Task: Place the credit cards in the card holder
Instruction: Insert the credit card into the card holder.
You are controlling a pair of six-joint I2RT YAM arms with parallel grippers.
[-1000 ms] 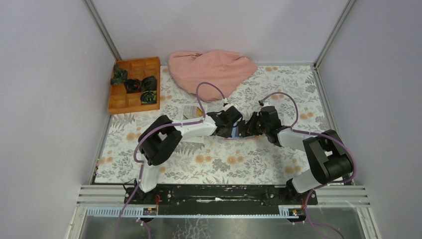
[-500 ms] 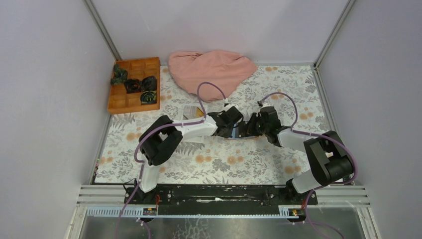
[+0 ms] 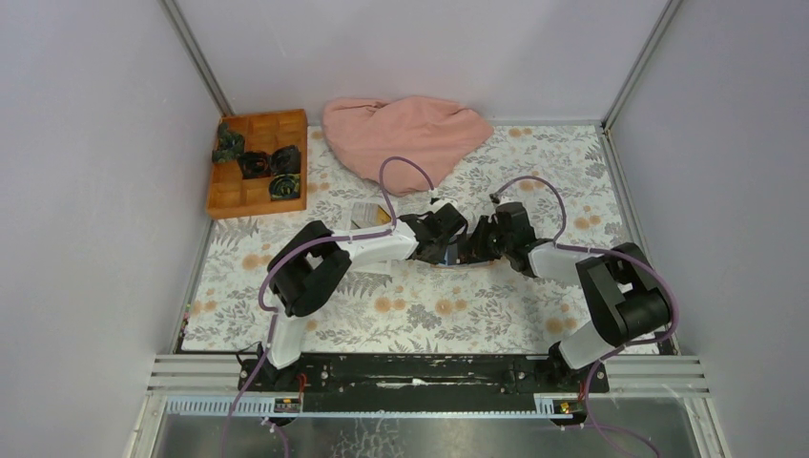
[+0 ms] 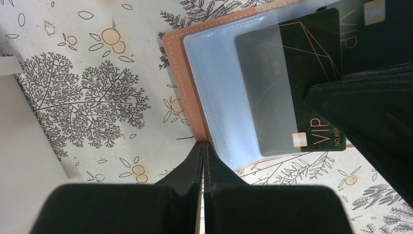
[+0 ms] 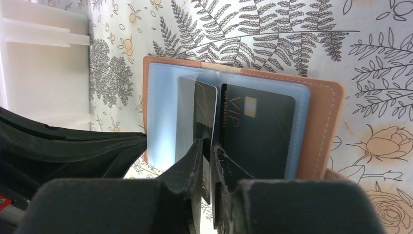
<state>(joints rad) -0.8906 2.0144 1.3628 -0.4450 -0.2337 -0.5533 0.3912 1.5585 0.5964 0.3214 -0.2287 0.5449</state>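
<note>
Both grippers work at the open card holder [image 4: 176, 83].
From above, they meet in the middle of the bench [image 3: 429, 315]. Left wrist: the left gripper [image 4: 203, 147] is pressed shut, its tips at the holder's edge. Right wrist: the right gripper [image 5: 208, 146] pinches a black credit card [image 5: 205, 107], half inside the clear pocket [image 5: 165, 117].

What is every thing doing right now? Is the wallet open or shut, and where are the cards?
card holder: open, lying flat on the table.
held black card: partly slid into a clear sleeve.
second black card: sitting in the other sleeve.
right gripper: shut on the held black card.
left gripper: shut, tips at the card holder's edge.
pink cloth: crumpled in a heap.
</note>
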